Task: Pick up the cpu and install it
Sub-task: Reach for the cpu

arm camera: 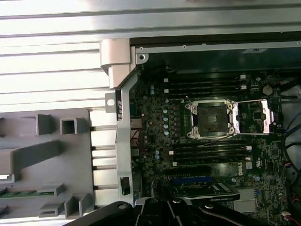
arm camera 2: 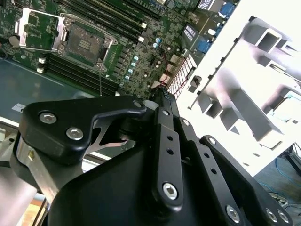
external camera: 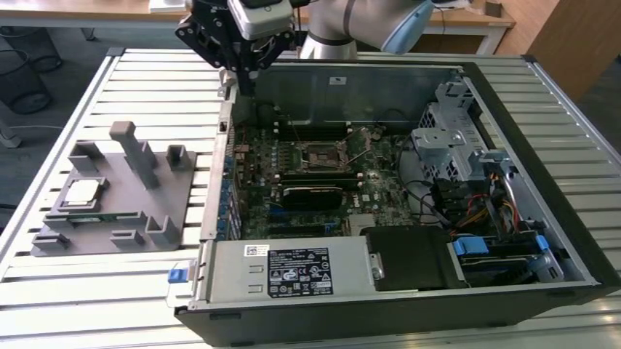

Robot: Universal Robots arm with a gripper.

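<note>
The cpu, a small silvery square chip, lies flat on the grey holder block at the exterior view's left, outside the computer case. My gripper hangs high over the case's far left corner, well away from the cpu. It points down with its fingers together and nothing between them. In the second wrist view the gripper tapers to one closed tip. The motherboard's cpu socket stands open with its metal frame lifted; both wrist views show the socket bare inside.
The open computer case takes up the middle and right of the slatted table. A green memory stick sits in the holder block near the cpu. Upright grey posts rise from the block. Drive cages and cables crowd the case's right side.
</note>
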